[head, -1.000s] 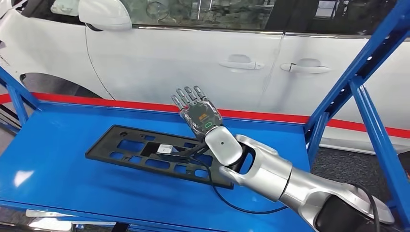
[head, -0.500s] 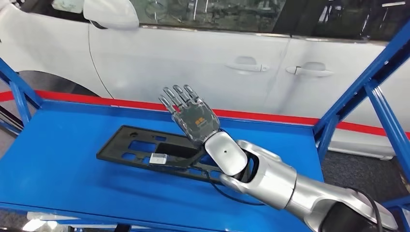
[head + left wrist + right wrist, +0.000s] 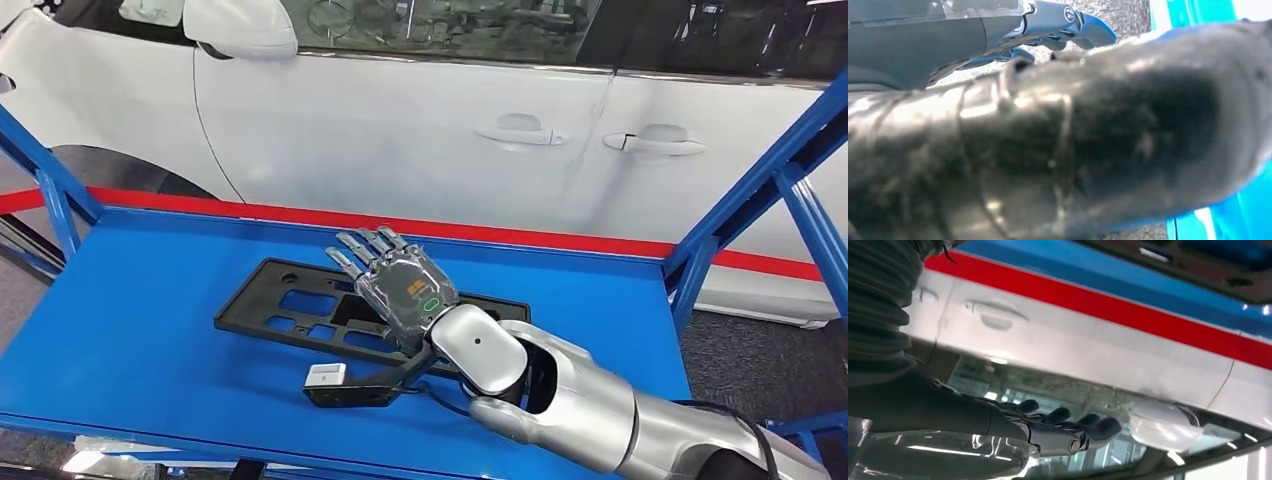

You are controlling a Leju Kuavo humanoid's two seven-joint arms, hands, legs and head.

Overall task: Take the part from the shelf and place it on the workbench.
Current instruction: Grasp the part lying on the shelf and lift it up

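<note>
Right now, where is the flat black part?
In the head view the flat black part lies on the blue shelf, near its middle, in front of the white car. The right hand is above its right half, fingers spread.

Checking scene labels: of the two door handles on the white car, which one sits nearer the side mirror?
The front door handle, the one toward the left of the head view. It lies between the side mirror and the rear door handle, which sits farther right.

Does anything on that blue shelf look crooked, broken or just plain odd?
Nothing looks broken. The flat black part lies slightly skewed to the blue shelf edges. The right hand hovers open over it, holding nothing.
</note>
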